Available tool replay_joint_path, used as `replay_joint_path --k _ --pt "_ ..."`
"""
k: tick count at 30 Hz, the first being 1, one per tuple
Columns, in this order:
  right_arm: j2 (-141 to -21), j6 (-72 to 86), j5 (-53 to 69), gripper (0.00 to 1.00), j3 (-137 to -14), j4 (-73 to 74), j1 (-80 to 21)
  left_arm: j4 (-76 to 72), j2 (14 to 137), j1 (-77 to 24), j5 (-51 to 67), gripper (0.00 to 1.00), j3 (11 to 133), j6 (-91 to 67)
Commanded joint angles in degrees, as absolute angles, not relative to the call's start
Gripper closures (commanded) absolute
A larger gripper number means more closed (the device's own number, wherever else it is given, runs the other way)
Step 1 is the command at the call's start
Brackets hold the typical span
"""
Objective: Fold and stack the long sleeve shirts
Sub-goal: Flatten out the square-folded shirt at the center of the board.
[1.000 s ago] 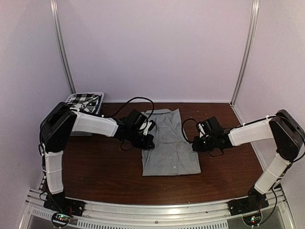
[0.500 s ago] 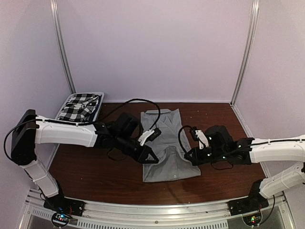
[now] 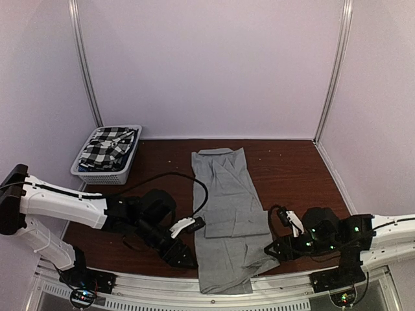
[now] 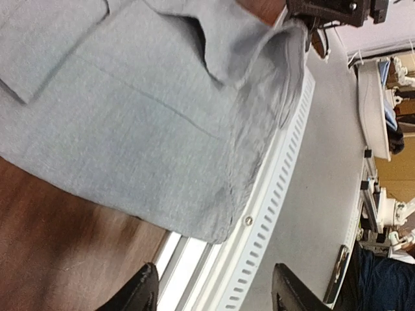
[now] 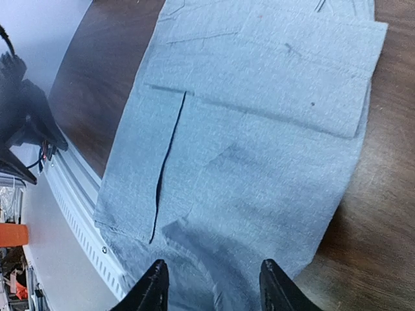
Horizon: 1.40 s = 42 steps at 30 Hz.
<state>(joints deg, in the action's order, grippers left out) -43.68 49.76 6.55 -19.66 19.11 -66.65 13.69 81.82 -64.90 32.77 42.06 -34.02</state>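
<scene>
The left tool (image 4: pixel 215 272) stands open, its two fingers spread with nothing between them; beyond its tips lies the near left corner of the grey shirt (image 3: pixel 227 201), close but not gripped. The right tool (image 5: pixel 213 262) is open too, fingers parted above the shirt's near right part, where the cloth is slightly rumpled. I cannot tell whether its tips touch the fabric. The shirt lies between the two tools, partly folded, with its long axis running straight away from the arm bases: the collar is at the far end of the worktop (image 3: pixel 142 188), and the hem hangs past the near edge onto the slotted metal rail (image 4: pixel 272 194). Each arm is about equally near its own hem corner. The checked shirt (image 3: pixel 107 144) sits well apart in the white basket (image 3: pixel 97 173) at the far left. Folding end over end would likely need both tools to take the hem corners and carry them toward the collar
</scene>
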Motion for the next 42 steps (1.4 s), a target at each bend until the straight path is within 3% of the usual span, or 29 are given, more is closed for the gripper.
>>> replay_joint_path --k 1,6,11,19,34,40,42 --pt "-43.2 50.9 -3.1 0.46 -25.0 25.4 -67.1 13.9 79.5 -64.0 24.4 0.38 47.1 -35.0" --pt "-47.9 50.4 -14.0 0.39 -31.5 29.4 -66.3 16.0 83.7 -61.9 14.6 0.37 54.1 -34.3" --pt "-55.4 47.9 -17.7 0.38 -36.1 24.5 -64.6 14.5 92.5 -58.6 10.7 0.36 59.5 -35.8" --pt "-65.5 44.6 -19.8 0.38 -40.8 19.7 -62.7 13.7 104.2 -56.5 7.4 0.37 65.9 -36.9" --pt "-70.9 41.2 -18.6 0.38 -41.7 16.5 -60.0 12.8 114.0 -56.4 4.2 0.34 71.7 -37.3" --pt "-71.8 40.8 -17.9 0.38 -41.7 15.1 -59.5 12.8 114.4 -56.8 4.7 0.45 73.6 -37.3" --pt "-72.5 40.8 -17.7 0.38 -41.8 14.8 -59.3 12.8 114.4 -57.0 4.9 0.54 73.9 -37.2"
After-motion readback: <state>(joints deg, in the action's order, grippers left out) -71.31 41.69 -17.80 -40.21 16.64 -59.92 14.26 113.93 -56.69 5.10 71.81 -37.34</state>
